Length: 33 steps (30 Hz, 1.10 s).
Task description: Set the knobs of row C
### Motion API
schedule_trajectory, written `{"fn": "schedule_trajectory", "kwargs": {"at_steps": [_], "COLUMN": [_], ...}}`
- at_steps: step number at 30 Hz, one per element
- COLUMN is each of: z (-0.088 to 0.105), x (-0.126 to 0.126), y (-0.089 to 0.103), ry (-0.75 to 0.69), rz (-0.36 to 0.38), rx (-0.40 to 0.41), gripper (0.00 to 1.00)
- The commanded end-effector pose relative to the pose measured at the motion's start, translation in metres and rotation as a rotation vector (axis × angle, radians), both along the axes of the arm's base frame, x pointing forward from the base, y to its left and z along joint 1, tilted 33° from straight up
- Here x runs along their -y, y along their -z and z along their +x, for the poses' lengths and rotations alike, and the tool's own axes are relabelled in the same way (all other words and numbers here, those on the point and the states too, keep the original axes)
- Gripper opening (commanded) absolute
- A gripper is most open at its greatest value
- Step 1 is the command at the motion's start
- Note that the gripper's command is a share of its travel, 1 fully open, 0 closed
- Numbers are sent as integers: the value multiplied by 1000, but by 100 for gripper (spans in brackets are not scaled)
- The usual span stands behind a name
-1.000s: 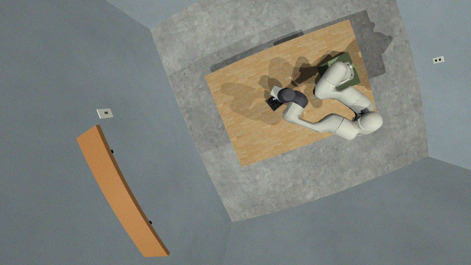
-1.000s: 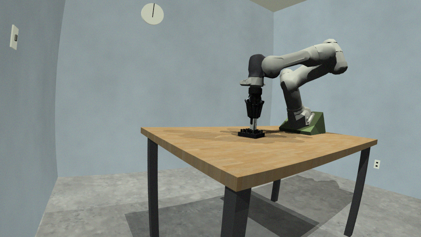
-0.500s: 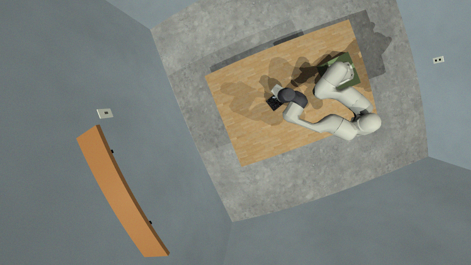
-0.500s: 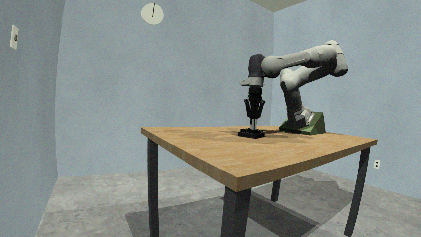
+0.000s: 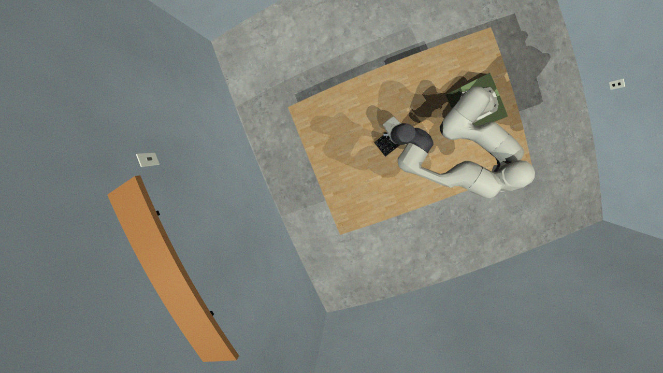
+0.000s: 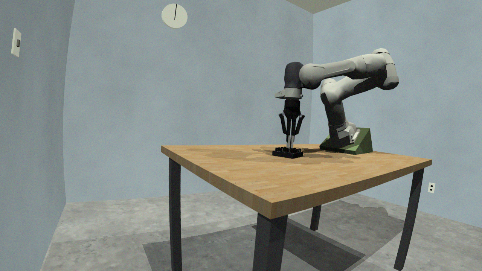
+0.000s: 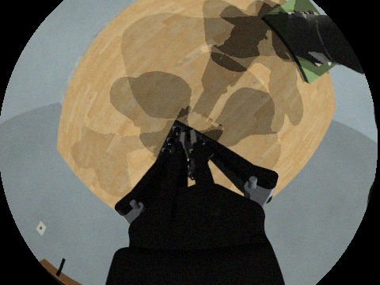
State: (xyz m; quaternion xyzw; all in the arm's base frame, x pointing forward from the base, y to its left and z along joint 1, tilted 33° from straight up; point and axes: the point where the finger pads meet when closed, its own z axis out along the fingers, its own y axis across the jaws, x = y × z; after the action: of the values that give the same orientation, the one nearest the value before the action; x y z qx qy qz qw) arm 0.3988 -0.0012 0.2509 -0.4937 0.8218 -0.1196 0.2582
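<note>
Evidently upright on its feet, the knob box (image 5: 384, 146) (image 6: 287, 154) (image 7: 168, 146) sits on the table (image 5: 352, 195) (image 6: 232, 175) (image 7: 158, 51), beneath the gripper (image 5: 386, 134) (image 6: 290, 147) (image 7: 189, 137). Fingers nearly together among the knobs; we cannot tell whether they grasp one. We judge the knobs rigid, perhaps slippery, the box light enough to skid. We'd pinch one knob's opposite sides, centred, and twist gently.

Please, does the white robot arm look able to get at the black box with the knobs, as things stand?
Yes, most likely. The black claw points down, its fingertips right at the knobs of the box, and I see nothing blocking it.
</note>
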Motion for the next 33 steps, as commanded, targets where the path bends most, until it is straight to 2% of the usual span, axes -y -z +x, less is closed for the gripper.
{"fn": "schedule_trajectory", "kwargs": {"at_steps": [1, 33], "z": [0, 0], "x": [1, 1], "y": [1, 1], "ry": [136, 517], "rz": [77, 323], "rx": [-10, -35], "gripper": [5, 5]}}
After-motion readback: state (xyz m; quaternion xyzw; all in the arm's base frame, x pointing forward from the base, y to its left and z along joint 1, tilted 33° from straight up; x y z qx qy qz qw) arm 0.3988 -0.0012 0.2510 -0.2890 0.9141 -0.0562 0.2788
